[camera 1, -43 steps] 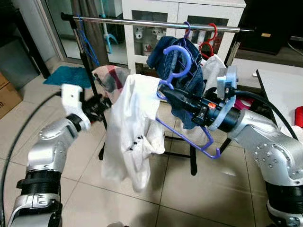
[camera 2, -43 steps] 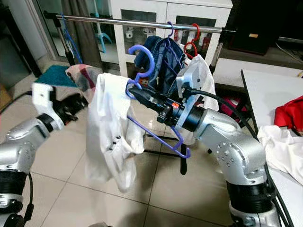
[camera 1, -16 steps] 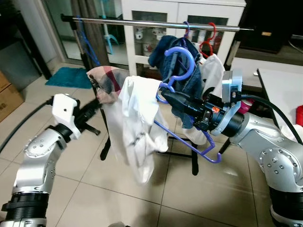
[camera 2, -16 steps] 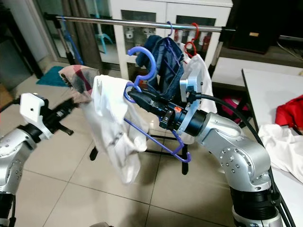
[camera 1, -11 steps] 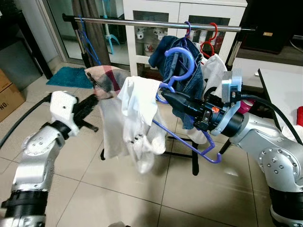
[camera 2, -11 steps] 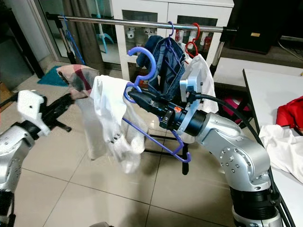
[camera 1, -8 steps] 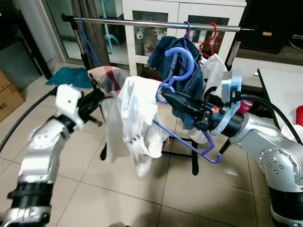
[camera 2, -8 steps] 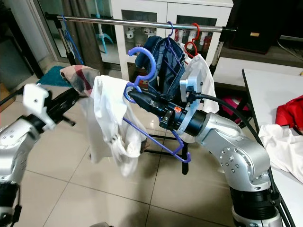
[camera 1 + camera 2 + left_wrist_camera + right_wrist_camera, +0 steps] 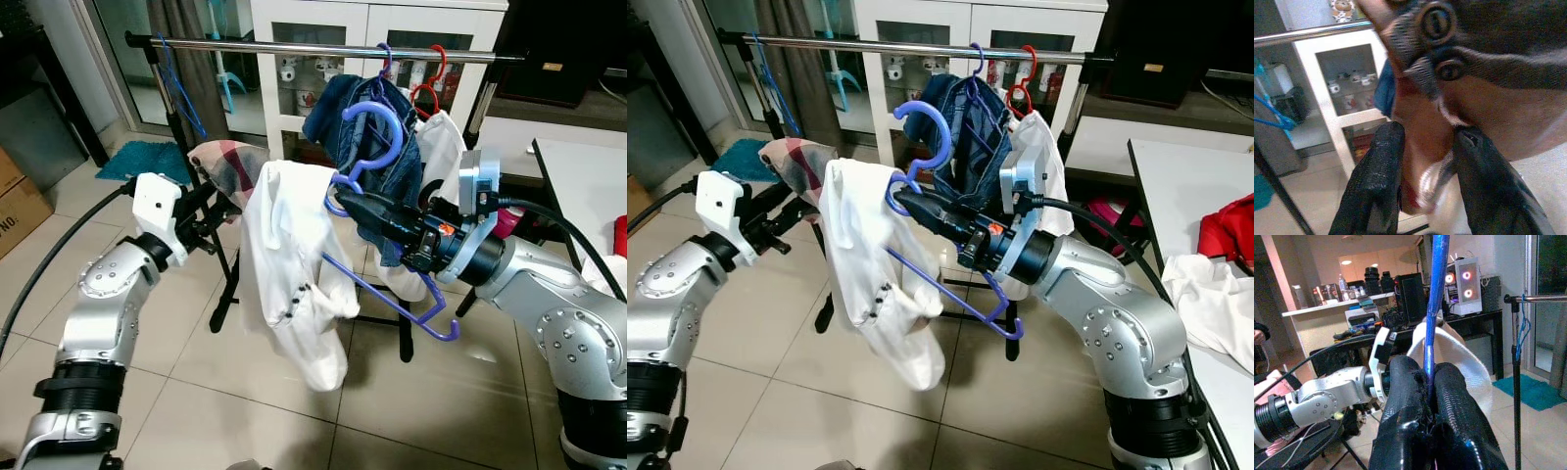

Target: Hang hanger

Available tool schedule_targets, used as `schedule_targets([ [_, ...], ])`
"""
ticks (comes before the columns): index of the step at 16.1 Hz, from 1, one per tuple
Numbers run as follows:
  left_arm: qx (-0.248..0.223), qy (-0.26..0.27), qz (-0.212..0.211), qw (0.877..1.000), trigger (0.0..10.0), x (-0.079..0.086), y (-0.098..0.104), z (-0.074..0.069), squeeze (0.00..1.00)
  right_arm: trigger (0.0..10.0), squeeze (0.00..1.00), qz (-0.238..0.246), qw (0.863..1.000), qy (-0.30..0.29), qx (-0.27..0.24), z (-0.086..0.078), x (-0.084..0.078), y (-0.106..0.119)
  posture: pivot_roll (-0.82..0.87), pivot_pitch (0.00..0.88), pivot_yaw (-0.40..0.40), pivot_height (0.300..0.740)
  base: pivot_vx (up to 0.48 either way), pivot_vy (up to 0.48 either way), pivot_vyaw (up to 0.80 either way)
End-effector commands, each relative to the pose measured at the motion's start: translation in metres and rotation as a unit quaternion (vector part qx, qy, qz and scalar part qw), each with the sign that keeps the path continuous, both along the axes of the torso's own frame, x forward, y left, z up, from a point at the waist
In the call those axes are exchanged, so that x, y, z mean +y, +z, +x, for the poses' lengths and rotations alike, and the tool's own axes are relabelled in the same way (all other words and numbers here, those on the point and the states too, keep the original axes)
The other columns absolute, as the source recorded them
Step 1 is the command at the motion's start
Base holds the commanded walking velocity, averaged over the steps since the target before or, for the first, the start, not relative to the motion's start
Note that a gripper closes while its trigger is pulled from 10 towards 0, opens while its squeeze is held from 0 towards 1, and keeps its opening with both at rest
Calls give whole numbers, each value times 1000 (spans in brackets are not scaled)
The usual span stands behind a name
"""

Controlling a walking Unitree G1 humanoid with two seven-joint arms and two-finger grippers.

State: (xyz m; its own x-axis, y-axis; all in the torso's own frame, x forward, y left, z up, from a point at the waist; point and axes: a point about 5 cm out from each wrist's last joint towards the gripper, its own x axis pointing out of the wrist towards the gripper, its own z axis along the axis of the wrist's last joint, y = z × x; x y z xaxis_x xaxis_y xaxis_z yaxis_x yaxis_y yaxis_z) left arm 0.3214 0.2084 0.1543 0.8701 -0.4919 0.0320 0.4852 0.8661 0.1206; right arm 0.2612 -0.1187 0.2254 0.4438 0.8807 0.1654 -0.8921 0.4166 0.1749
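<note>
My right gripper (image 9: 345, 202) is shut on the neck of a purple hanger (image 9: 392, 294), whose hook (image 9: 377, 122) points up below the rail (image 9: 323, 47). The right wrist view shows the hanger's stem clamped between the fingers (image 9: 1447, 391). A white shirt (image 9: 294, 264) with a plaid collar lining (image 9: 227, 162) drapes over the hanger's left shoulder and hangs down. My left gripper (image 9: 216, 204) reaches in from the left and holds the shirt at the collar. In the left wrist view the plaid fabric (image 9: 1430, 147) lies between its fingers (image 9: 1381, 166).
On the rail hang a denim garment (image 9: 343, 113), a white garment on a red hanger (image 9: 431, 88) and a bare blue hanger (image 9: 181, 88). A white cabinet (image 9: 294, 39) stands behind. At the right, a table (image 9: 1156, 196) carries clothes (image 9: 1215, 294). A cardboard box (image 9: 15, 201) sits left.
My left gripper has swung in closer to the shirt collar. The white shirt hangs about as it did before. The right arm and hanger have stayed put.
</note>
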Motion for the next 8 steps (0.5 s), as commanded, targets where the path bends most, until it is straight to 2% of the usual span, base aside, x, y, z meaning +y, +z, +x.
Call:
schedule_targets([
  [1,9,-19,-2,1000,10000,-2,-2,-4,1000,10000,0,5,1000,10,-12,-5,2,6,-147,0,92,740,0,0,0],
  [4,-1,6,-1,1000,10000,9,-4,-19,1000,10000,0,6,1000,8,-11,-6,2,5,-147,0,92,740,0,0,0],
  [5,-6,6,-13,1000,10000,14,-1,-25,490,10000,0,6,1000,9,-9,-6,2,4,-141,0,85,740,0,0,0],
  [6,-4,-16,-36,999,10000,16,4,-32,0,10000,0,6,1000,13,-6,-7,3,3,-141,0,85,740,0,0,0],
  [7,10,-47,-42,998,10000,17,5,-36,0,10000,0,5,1000,18,-5,-6,4,3,-131,0,73,740,0,0,0],
  [8,16,-55,-40,998,10000,17,5,-37,0,10000,0,4,1000,20,-5,-6,4,3,-131,0,73,740,0,0,0],
])
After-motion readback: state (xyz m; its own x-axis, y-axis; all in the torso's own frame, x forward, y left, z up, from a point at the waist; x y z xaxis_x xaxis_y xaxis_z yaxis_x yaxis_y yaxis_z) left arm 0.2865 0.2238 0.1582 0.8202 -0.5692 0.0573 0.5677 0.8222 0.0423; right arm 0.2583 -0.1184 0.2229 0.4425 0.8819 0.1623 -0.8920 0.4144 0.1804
